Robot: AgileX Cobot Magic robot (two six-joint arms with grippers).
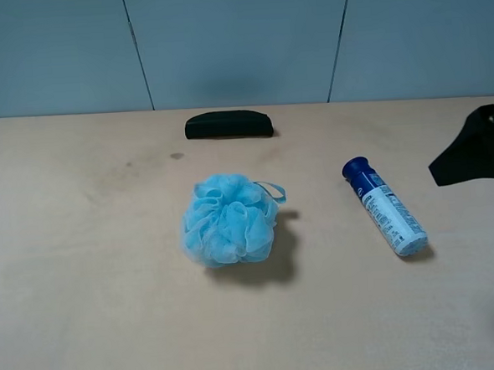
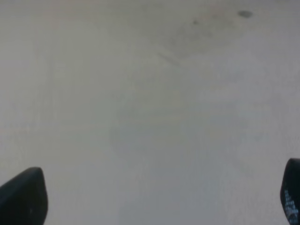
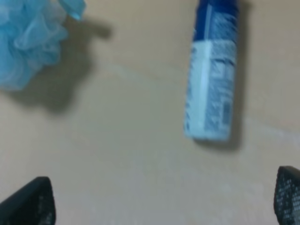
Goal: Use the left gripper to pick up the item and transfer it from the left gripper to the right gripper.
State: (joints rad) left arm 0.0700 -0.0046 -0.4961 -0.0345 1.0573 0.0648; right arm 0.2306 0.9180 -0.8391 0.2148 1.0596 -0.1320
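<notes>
The item, a slim bottle (image 1: 384,207) with a dark blue cap and white-and-blue label, lies on its side on the table, right of centre. It also shows in the right wrist view (image 3: 211,75). My right gripper (image 3: 164,199) is open and empty, its fingertips (image 3: 30,201) wide apart, with the bottle ahead of it and apart from it. Part of the right arm (image 1: 475,147) shows at the right edge of the exterior view. My left gripper (image 2: 161,197) is open and empty over bare table; it does not show in the exterior view.
A light blue mesh pouf (image 1: 228,220) sits at the table's centre, left of the bottle, and shows in the right wrist view (image 3: 28,37). A flat black case (image 1: 228,124) lies near the back edge. A blue wall stands behind the tan table (image 1: 85,287).
</notes>
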